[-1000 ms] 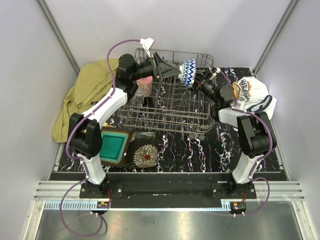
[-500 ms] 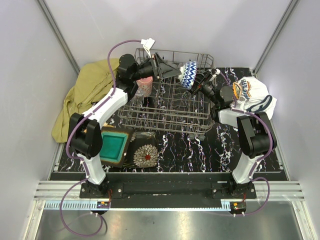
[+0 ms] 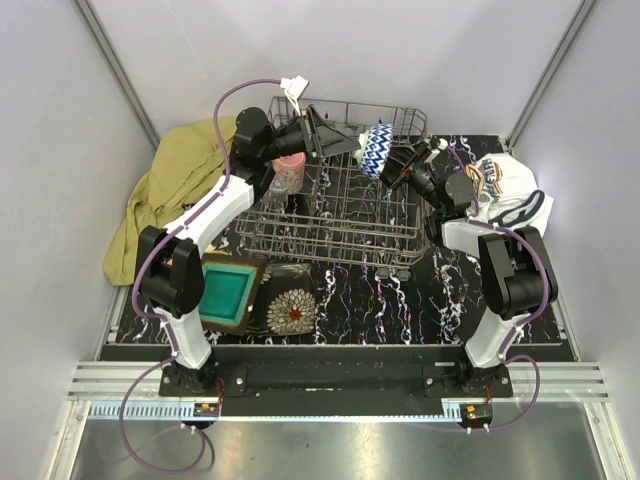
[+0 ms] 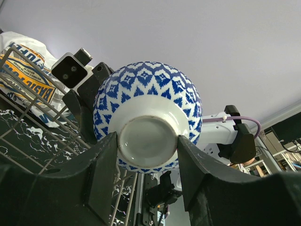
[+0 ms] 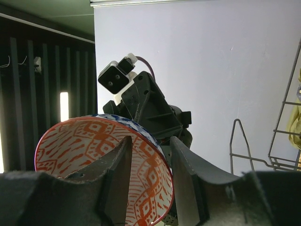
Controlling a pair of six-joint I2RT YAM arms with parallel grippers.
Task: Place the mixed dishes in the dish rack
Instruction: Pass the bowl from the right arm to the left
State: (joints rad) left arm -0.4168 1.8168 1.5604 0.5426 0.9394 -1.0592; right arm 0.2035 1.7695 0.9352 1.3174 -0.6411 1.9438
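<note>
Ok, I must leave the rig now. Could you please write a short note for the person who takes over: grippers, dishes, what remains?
Left gripper: shut on the foot of the blue-and-white bowl, held in the air over the far side of the dish rack.
Right gripper: open, one finger inside the bowl's rim and one outside; it does not appear to clamp.
Done: the pink cup seems to sit at the rack's left end.
Waiting on the table in front of the rack: teal plate, dark floral plate.
Left: set the bowl into the rack, then load those plates.
</note>
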